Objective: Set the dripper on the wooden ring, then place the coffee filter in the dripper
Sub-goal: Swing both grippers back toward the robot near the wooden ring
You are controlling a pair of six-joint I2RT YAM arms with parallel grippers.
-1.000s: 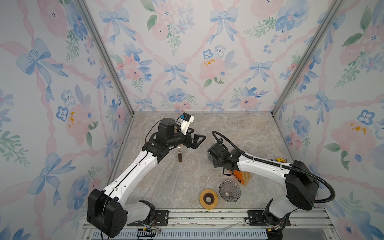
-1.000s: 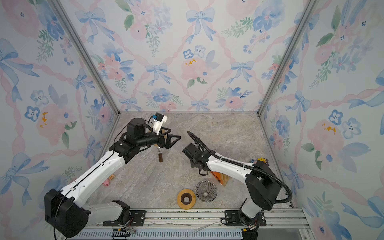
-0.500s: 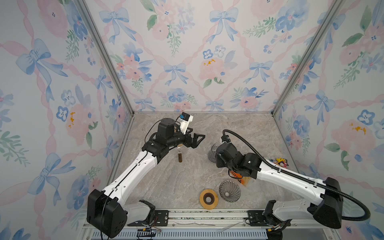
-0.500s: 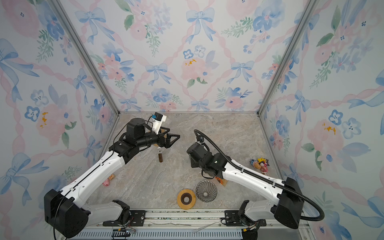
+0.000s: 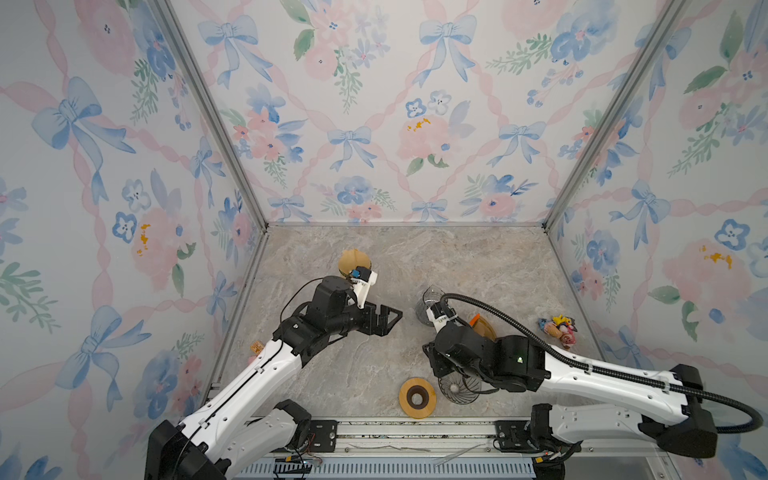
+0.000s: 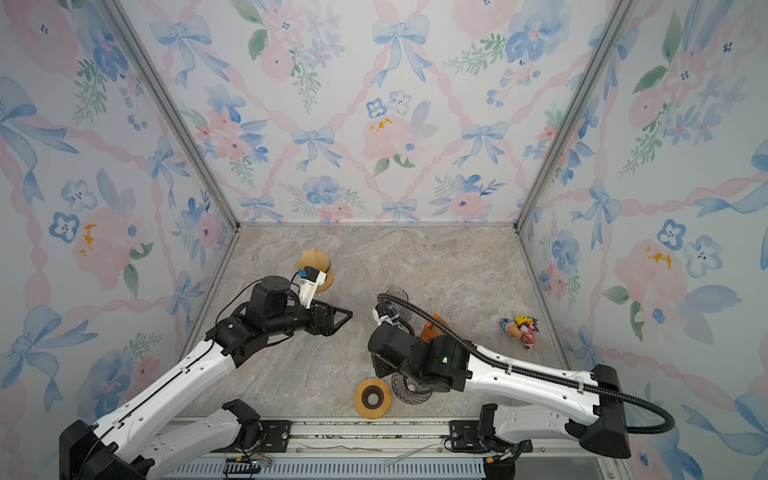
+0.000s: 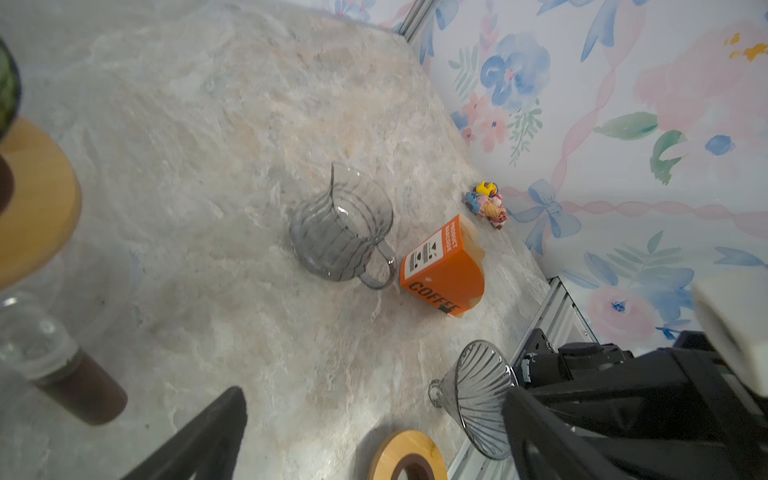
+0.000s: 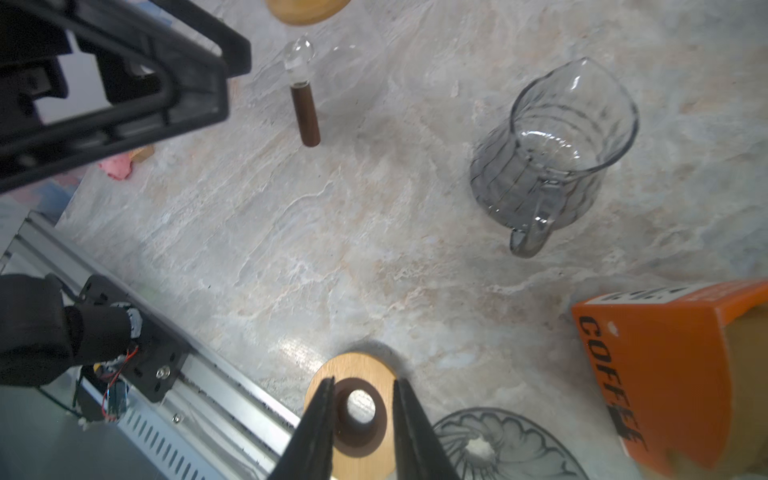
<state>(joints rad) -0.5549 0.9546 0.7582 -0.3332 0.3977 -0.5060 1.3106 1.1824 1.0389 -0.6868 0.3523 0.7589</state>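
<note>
Lettering on the orange box (image 7: pixel 442 274) reads "COFFEE", with "PRODUCT BARCODE" beside its white sticker; you can see the tan coffee filters (image 7: pixel 473 245) in its open end, near the glass carafe (image 7: pixel 340 232); the dripper (image 7: pixel 478 395) sits by the front rail, just beside the wooden ring (image 8: pixel 353 365); your right gripper (image 8: pixel 363 382) hovers over that ring, jaws narrowly parted and empty; your left gripper (image 7: pixel 374 397) is spread wide, holding nothing.

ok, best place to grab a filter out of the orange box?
I'd pinch the tan filter edge showing at the open end of the orange box, coming from the toy side. The carafe crowds the closed end, and thin paper suits an edge pinch.
</note>
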